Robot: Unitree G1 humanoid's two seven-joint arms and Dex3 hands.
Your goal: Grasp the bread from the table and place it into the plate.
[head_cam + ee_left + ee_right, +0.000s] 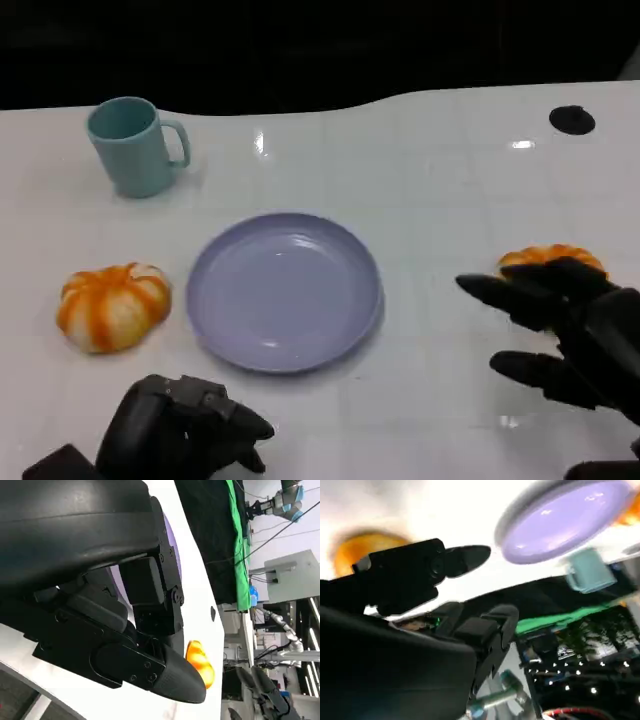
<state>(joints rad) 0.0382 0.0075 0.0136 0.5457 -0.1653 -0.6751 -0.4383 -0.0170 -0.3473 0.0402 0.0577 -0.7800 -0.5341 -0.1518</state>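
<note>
My right robot hand (565, 325) is hovering open, fingers spread and holding nothing, just over the near side of the round orange-and-white bread roll (552, 257) lying on the white counter (430, 160). I am judging that centring over the roll before closing gives the surest grip. The round lavender plastic plate (285, 290) is sitting unfilled.

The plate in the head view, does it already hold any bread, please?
No, the plate is bare; one bread lies beside it, another by the right hand.
</note>
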